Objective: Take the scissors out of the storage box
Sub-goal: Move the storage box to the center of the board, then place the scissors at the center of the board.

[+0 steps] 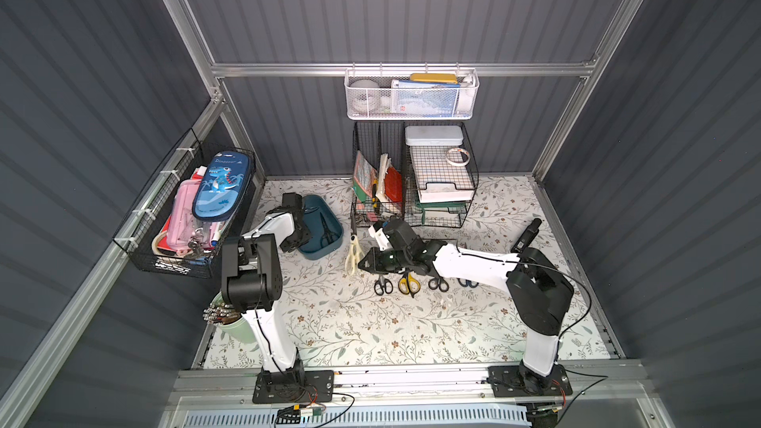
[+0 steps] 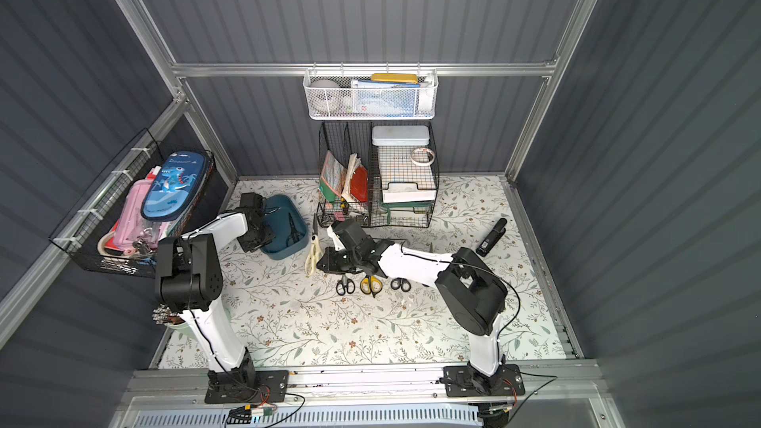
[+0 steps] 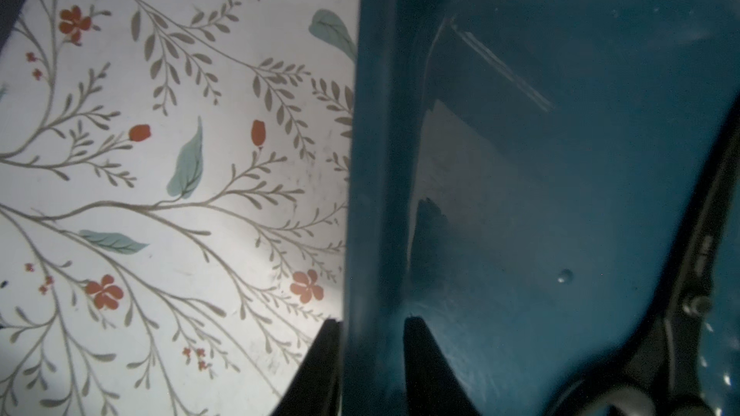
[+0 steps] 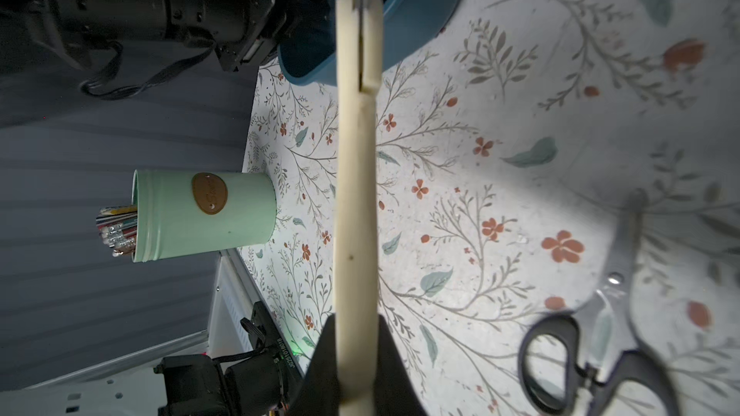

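Observation:
The teal storage box stands at the back left of the table. A small black-handled pair of scissors lies inside it. My left gripper straddles the box rim, one finger outside and one inside, closed against it. My right gripper is shut on the cream-handled scissors, just right of the box. On the cloth near it lie a black-handled pair, a yellow-and-black pair and another black pair. Blue handles peek from under the right arm.
Black wire baskets stand at the back, under a white mesh basket on the wall. A black side basket hangs at the left. A green pencil cup stands by the left arm's base. A black stapler lies at the right.

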### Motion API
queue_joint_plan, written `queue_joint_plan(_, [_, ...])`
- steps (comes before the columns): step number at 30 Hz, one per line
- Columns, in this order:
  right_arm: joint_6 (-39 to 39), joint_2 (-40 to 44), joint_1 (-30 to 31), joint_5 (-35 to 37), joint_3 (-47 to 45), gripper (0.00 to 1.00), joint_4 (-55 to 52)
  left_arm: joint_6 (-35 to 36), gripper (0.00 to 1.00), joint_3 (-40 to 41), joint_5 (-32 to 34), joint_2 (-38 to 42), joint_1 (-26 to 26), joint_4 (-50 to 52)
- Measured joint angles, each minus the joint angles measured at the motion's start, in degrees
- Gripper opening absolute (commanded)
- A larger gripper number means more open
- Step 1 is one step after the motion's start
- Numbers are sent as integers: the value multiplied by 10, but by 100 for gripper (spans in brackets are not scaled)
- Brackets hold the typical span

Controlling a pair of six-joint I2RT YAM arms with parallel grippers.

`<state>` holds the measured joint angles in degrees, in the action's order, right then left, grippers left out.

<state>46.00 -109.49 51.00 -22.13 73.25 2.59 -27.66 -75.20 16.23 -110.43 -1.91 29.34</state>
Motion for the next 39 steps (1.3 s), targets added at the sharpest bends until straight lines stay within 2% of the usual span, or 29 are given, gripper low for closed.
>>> queue_joint_plan(4, [54,-34,27,9,-2,9,40,5,46,0,-11,31,0,1])
queue_joint_plan(9, [110,-57,53,34,-19,9,74,14,48,0,-28,91,0,2])
queue_joint_plan(18, [176,-78,52,54,-44,9,111,27,50,2,-47,145,14,2])
queue_joint_plan(26, [177,-78,45,52,-45,12,106,30,50,9,-47,146,31,4])
queue_joint_plan(39, [144,-81,22,-10,-38,19,76,37,51,9,-53,146,31,4])
